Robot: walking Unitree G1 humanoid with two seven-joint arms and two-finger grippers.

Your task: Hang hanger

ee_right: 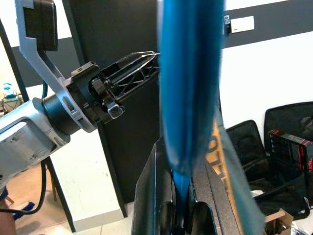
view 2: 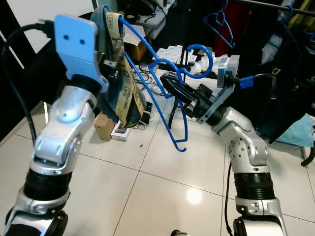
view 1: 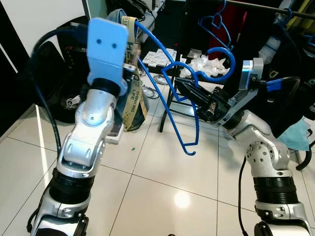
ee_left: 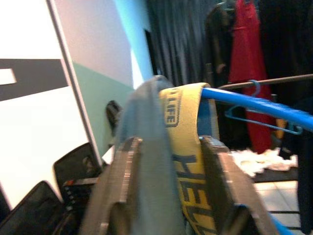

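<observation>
A blue wire hanger [view 1: 165,109] is held up between my two arms over the tiled floor. My right gripper [view 1: 184,89] is shut on it just below its hook [view 1: 220,49]; in the right wrist view the blue wire [ee_right: 188,98] runs down between the fingers. A grey-blue garment with a yellow lettered band [view 1: 132,96] is draped over the hanger's left end. My left gripper [ee_left: 168,196] is shut on that garment, both fingers pressed against the cloth and band. In the eye views the left arm's blue wrist mount [view 1: 105,44] hides those fingers.
A clothes rail [view 1: 275,7] runs across the back right, with another blue hanger [view 1: 215,22] and a red garment [view 1: 237,24] on it. Black frame legs [view 1: 170,101] stand behind the hanger. Black bags [view 1: 56,96] lie at the left and white items [view 1: 206,66] on the floor behind.
</observation>
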